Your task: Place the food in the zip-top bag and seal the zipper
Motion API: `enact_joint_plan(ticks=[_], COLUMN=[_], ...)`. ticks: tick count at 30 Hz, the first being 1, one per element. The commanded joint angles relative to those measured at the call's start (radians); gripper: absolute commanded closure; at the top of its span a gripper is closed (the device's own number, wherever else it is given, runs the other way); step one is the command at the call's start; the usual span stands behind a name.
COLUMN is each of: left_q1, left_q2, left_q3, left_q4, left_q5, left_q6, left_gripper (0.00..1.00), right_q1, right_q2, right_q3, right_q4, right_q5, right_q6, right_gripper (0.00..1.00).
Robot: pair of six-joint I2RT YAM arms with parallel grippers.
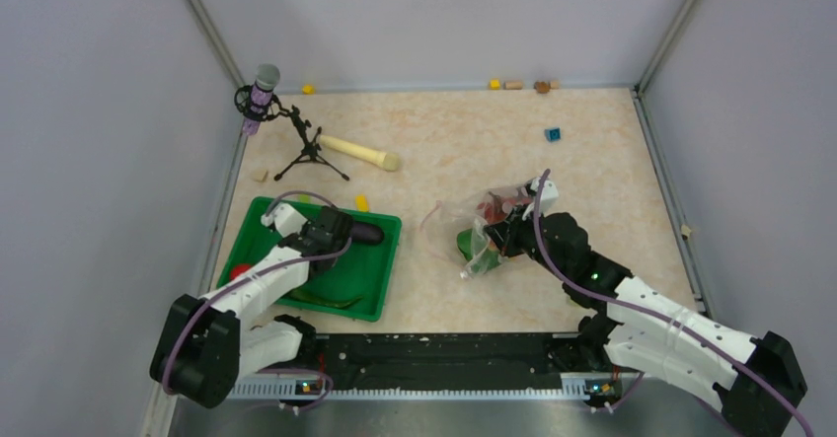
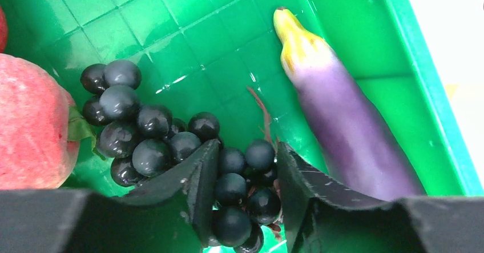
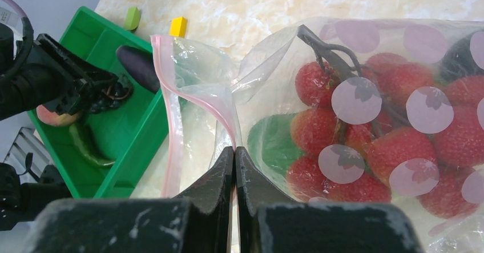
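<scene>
Beige marbled tabletop (image 1: 444, 151) spread out ahead of me. Toward its near-left corner, along the left edge, lay the green tray (image 1: 375, 269). Right of the middle, well apart from the tray, sat the zip-top bag (image 3: 262, 64), crumpled and clear, its mouth turned toward the tray. A rolling pin (image 1: 360, 151) rested toward the far-left corner, beside a microphone (image 1: 262, 87) on a small tripod.

My left gripper (image 2: 248, 147) was down inside the tray, its fingers partway apart and straddling the dark berries (image 2: 148, 139). Several berries filled the gap and touched both inner faces; whether I was pinching them I could not tell. My right gripper (image 3: 235, 149) was closed tight on the bag's plastic, just below where the zipper (image 3: 171, 93) curved down to my fingertips.

In the tray, the eggplant (image 2: 342, 121) lay just beside the berries, along the tray's far wall. The peach (image 2: 28, 121) touched the cluster's other side. Inside the bag, lychees (image 3: 394, 150) were heaped together, with the green bok choy (image 3: 268, 141) next to them, nearer the mouth. A yellow block (image 1: 361, 201) sat just beyond the tray's far rim, and a blue block (image 1: 553, 134) lay toward the far-right corner.
</scene>
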Motion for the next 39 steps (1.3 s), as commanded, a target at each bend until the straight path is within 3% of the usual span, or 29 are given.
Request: enact_joint_plan(ticks=[1, 6, 10, 20, 26, 33, 39], left_q1=[-0.004, -0.005, -0.005, -0.006, -0.007, -0.005, -0.006], left_q2=[0.014, -0.013, -0.031, -0.218, -0.378, -0.498, -0.523], left_q3=[-0.032, -0.058, -0.052, 0.000, 0.008, 0.014, 0.002], left_q4=[0.024, 0.043, 0.017, -0.122, -0.114, 0.099, 0.346], left_q5=[0.194, 0.223, 0.226, 0.206, 0.236, 0.441, 0.833], left_q6=[-0.031, -0.031, -0.030, -0.004, 0.073, 0.307, 0.444], left_gripper=[0.57, 0.74, 1.00, 1.00, 1.00, 1.00, 1.00], right_q1=[-0.006, -0.006, -0.006, -0.006, -0.006, -0.005, -0.006], right_q2=[-0.011, -0.009, -0.008, -0.017, -0.031, -0.062, -0.134], right_q3=[0.010, 0.012, 0.013, 0.012, 0.009, 0.004, -0.004], right_q4=[0.033, 0.032, 0.032, 0.034, 0.033, 0.050, 0.053], right_q5=[0.013, 0.013, 0.010, 0.008, 0.009, -0.031, -0.051], right_q6=[-0.009, -0.009, -0.009, -0.011, -0.011, -0.009, -0.013], right_gripper=[1.00, 1.00, 1.00, 1.00, 1.00, 1.00, 1.00])
